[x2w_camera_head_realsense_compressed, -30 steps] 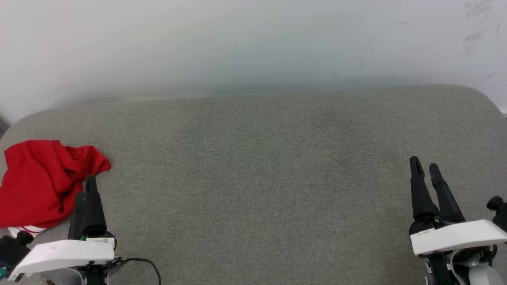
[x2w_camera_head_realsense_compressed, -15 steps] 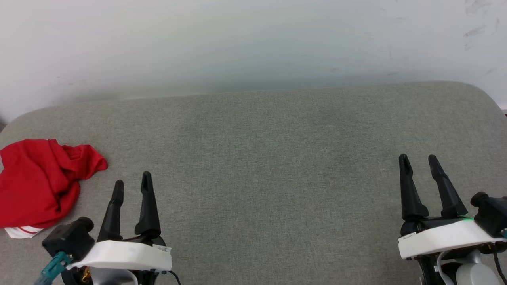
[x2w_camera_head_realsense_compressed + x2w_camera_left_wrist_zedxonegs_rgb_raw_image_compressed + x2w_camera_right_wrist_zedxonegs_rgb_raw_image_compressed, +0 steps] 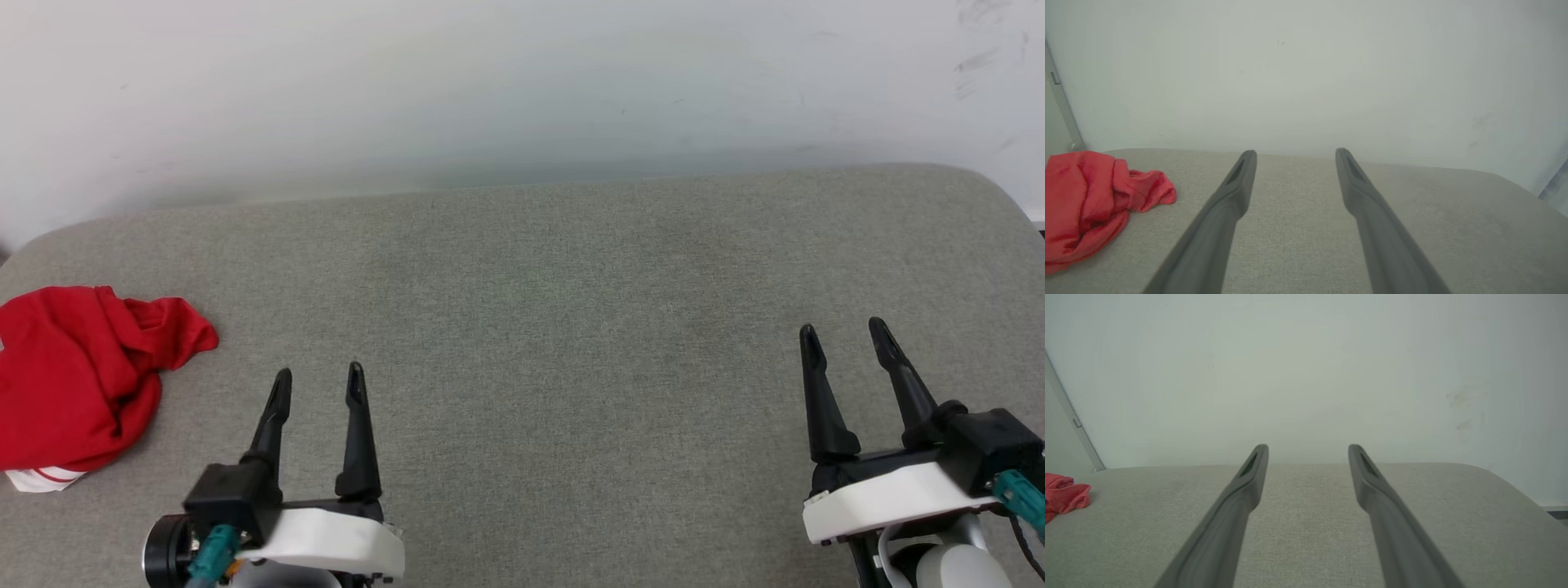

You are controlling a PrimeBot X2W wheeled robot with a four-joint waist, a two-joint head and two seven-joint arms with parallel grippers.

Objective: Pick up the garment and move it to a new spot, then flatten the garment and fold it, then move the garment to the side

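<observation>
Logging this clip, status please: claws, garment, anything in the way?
Left claw open, empty. Right claw open, empty. Garment crumpled at grey cushion left end, untouched. Nothing between it and left claw.

A broad surface (image 3: 555, 327) covered in grey woven fabric spreads from side to side, its far edge running along a plain white wall (image 3: 490, 90) and its two far corners rounded off. The wall is smooth and softly, evenly lit, with a faint shadow band just above the surface's far edge and a few dark scuff marks (image 3: 980, 69) near its upper right. In the left wrist view a thin grey strip (image 3: 1063, 110) slants up the wall beyond the surface's far left corner, with a small bracket on it.
</observation>
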